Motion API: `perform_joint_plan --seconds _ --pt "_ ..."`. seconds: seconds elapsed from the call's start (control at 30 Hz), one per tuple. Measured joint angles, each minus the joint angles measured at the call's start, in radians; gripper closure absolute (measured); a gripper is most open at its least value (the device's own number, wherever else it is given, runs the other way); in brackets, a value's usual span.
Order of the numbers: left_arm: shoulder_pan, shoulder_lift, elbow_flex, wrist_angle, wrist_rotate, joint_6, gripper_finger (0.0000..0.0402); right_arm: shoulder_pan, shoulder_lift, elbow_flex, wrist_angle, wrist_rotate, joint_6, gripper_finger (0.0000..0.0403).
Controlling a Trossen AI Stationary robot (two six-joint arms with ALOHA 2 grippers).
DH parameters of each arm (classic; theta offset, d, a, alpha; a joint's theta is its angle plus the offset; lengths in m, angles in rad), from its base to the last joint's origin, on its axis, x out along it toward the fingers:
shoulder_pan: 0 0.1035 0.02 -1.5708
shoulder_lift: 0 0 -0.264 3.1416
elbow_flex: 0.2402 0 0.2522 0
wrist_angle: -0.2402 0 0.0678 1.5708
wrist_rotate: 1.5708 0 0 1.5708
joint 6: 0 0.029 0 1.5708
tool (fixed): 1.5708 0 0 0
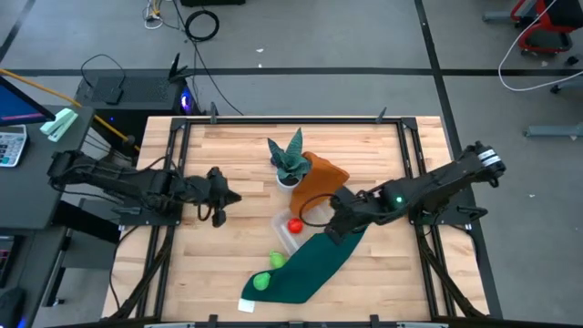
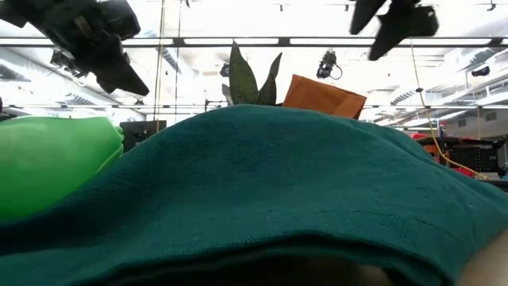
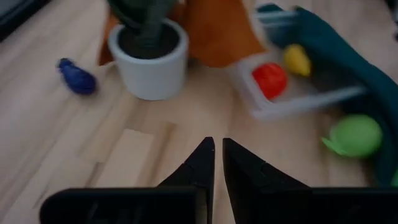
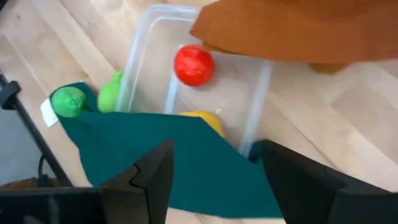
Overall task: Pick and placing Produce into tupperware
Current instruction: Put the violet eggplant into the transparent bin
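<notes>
The clear tupperware (image 4: 149,56) stands on the table and holds the red ball (image 4: 194,65) and the yellow piece (image 4: 202,118). A teal cloth (image 4: 168,155) partly covers the yellow piece. Two green pieces (image 4: 69,101) (image 4: 111,94) lie outside the box at the cloth's edge. The blue piece (image 3: 78,78) lies on the table beside the white plant pot (image 3: 149,56). My right gripper (image 4: 214,168) is open and hovers over the teal cloth next to the box, raised clear (image 2: 397,24). My left gripper (image 3: 217,162) is shut, above the table left of the box (image 1: 223,196).
An orange cloth (image 1: 319,178) lies between the spiky plant (image 1: 290,164) and the tupperware (image 1: 290,228), overhanging the box's far end. The teal cloth (image 1: 310,264) runs from the box to the table's near edge. Bare wood lies around the left gripper.
</notes>
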Motion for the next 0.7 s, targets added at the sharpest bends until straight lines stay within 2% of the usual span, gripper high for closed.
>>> perform_joint_plan --seconds 0.13,0.37,0.7 --pt "0.111 0.000 0.000 0.003 0.038 -0.071 0.0359 0.019 -0.033 0.000 -0.076 0.058 0.078 0.0201" --pt "0.379 0.000 0.000 0.065 0.310 -0.048 0.0361 0.023 -0.039 0.000 -0.127 0.120 0.141 0.0201" --pt "0.777 0.021 0.000 0.160 0.609 -0.050 0.0366 0.022 -0.025 -0.001 -0.189 0.128 0.213 0.0201"
